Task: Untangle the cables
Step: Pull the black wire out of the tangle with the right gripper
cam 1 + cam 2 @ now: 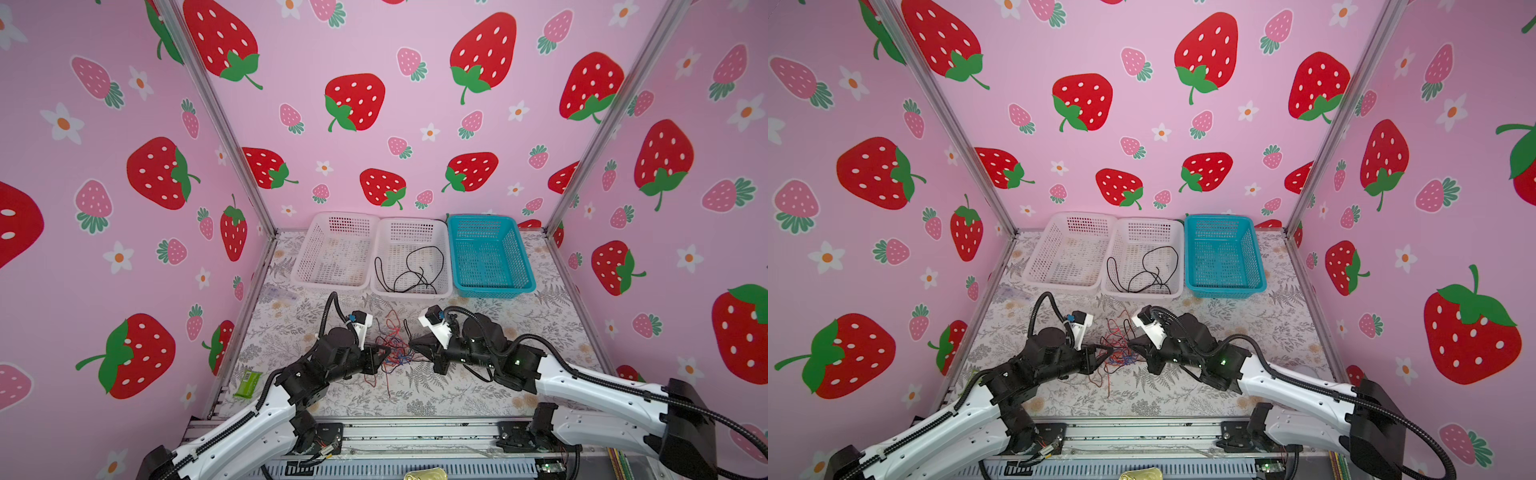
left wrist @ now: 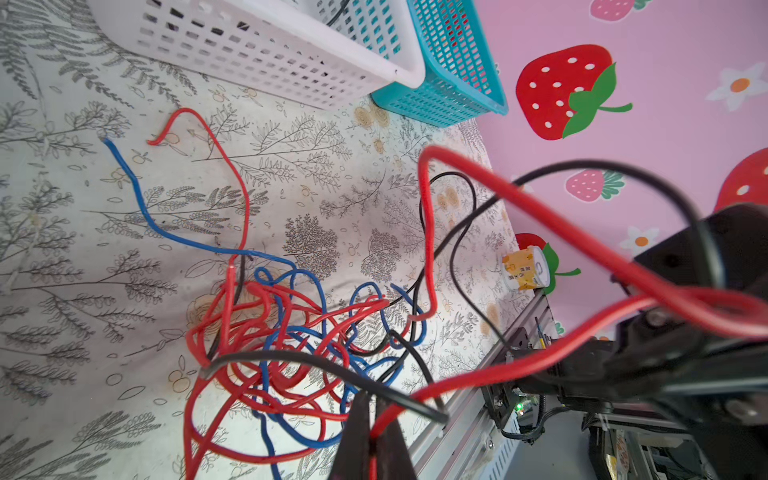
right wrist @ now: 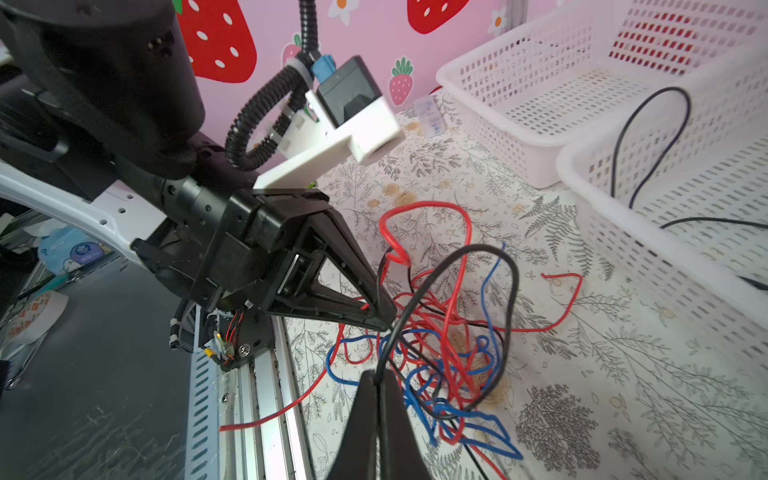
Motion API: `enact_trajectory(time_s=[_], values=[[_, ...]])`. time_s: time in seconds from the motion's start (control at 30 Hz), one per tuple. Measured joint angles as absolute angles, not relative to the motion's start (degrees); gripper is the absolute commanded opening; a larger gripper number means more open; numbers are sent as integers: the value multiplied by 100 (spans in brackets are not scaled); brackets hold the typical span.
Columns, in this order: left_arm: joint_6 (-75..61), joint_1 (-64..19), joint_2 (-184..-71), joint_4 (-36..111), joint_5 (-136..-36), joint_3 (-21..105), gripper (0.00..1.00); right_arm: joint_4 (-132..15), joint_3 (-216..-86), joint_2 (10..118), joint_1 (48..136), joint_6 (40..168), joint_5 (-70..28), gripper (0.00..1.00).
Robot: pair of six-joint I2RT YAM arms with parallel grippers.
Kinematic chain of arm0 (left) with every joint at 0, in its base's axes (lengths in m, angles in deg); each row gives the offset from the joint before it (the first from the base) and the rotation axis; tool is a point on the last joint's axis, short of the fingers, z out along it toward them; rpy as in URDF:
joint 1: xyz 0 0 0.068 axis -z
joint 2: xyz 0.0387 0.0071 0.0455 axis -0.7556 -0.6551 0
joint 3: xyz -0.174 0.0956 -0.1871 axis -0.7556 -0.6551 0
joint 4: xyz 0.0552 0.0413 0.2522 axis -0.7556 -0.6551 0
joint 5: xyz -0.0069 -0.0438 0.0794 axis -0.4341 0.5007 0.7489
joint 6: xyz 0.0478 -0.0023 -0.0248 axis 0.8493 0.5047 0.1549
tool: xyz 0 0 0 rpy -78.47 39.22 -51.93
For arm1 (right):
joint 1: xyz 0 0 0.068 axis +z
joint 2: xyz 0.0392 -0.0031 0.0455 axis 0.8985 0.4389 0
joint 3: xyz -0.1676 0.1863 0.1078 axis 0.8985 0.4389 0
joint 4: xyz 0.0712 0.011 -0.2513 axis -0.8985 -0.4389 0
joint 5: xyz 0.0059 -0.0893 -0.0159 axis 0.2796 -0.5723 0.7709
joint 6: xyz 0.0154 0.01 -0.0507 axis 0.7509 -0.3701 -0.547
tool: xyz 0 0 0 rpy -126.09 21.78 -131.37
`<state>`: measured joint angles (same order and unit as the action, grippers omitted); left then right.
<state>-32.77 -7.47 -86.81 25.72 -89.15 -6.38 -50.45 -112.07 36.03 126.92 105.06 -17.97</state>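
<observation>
The cables (image 1: 395, 353) (image 1: 1119, 355) lie as a tangle of thin red, blue and black wires on the patterned table between both arms. In the left wrist view the tangle (image 2: 291, 345) spreads in front of my left gripper (image 2: 371, 399), which is shut on a red cable that runs up toward the other arm. My right gripper (image 3: 377, 376) is shut on a black cable that loops above the tangle (image 3: 440, 353). In both top views the left gripper (image 1: 386, 351) and right gripper (image 1: 411, 344) face each other closely across the tangle.
Three baskets stand along the back: a white basket (image 1: 330, 287), a middle white basket (image 1: 411, 294) with a loose black cable (image 1: 415, 275) inside, and a teal basket (image 1: 494, 291). A green packet (image 1: 247, 384) lies at the table's left edge. A small can (image 2: 525, 268) stands by the right wall.
</observation>
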Motion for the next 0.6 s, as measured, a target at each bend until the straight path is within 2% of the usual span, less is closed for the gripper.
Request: enact_trajectory(time_s=[0.2, 0.33, 0.6], values=[[-3303, -747, -8679, 2406, -8782, -638, 0, -5122, -11329, 3146, 12443, 10480, -1922, 0], [-3367, -747, -8683, 2354, -8755, -638, 0, -5148, -11405, 3369, 12448, 10449, -1778, 1], [-3388, -747, -8818, 2328, -8810, -590, 0, -4785, -11392, 4150, 12754, 10432, -1730, 10]])
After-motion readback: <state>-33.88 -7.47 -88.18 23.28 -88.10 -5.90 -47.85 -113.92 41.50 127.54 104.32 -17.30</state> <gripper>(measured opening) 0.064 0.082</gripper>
